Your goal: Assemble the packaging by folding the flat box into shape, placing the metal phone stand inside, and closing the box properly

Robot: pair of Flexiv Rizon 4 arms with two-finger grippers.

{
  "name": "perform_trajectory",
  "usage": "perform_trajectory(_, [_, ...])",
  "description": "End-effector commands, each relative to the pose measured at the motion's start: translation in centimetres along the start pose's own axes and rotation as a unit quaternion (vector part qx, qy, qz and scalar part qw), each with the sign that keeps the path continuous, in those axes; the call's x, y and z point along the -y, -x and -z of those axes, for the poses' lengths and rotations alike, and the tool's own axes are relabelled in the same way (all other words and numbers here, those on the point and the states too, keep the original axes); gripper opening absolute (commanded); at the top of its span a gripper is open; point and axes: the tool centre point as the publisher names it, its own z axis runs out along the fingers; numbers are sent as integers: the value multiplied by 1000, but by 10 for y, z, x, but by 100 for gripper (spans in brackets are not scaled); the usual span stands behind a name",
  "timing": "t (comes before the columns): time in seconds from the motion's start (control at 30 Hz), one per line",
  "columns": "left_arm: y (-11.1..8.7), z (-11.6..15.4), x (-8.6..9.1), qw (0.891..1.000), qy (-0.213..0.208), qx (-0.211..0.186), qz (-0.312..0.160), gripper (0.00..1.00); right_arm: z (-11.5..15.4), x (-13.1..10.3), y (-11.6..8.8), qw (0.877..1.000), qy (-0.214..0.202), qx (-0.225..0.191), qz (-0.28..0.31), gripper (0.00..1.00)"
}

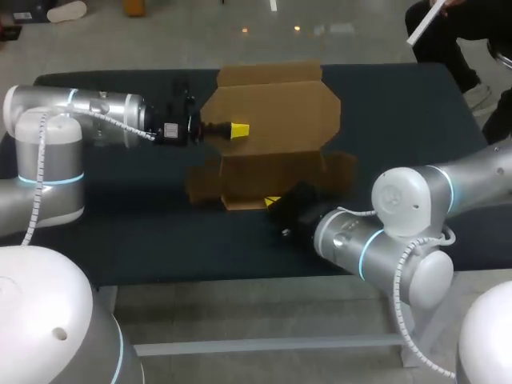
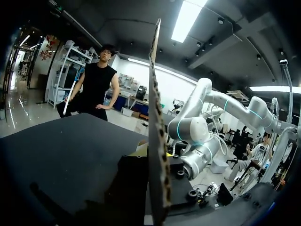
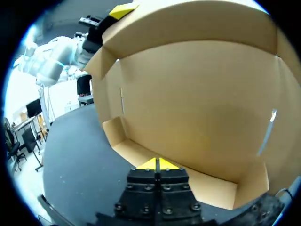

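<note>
standing half-folded, the brown cardboard box (image 1: 272, 112) shows notched flaps.

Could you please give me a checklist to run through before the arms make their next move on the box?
1. Is the back panel of the box raised off the table? Ok, it stands up.
2. Is the left gripper at the panel's edge? Ok. Whether its hold is firm: cannot tell.
3. Is the right gripper at the low front flap? Ok, fingers shut.
4. Is the box closed? Not ok, it is open.
5. Is the metal phone stand located? Cannot tell, it shows in no view.
</note>
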Motion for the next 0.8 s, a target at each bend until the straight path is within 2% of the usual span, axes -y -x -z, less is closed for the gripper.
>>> perform_trajectory(0.03, [-2,-1,-7,1000,-1,2,-2,0,-2,2,-3,1000,1,10,2,0])
perform_trajectory(0.8, [-9,-4,-21,1000,15,-2,2,0,-2,2,-3,1000,1,10,2,0])
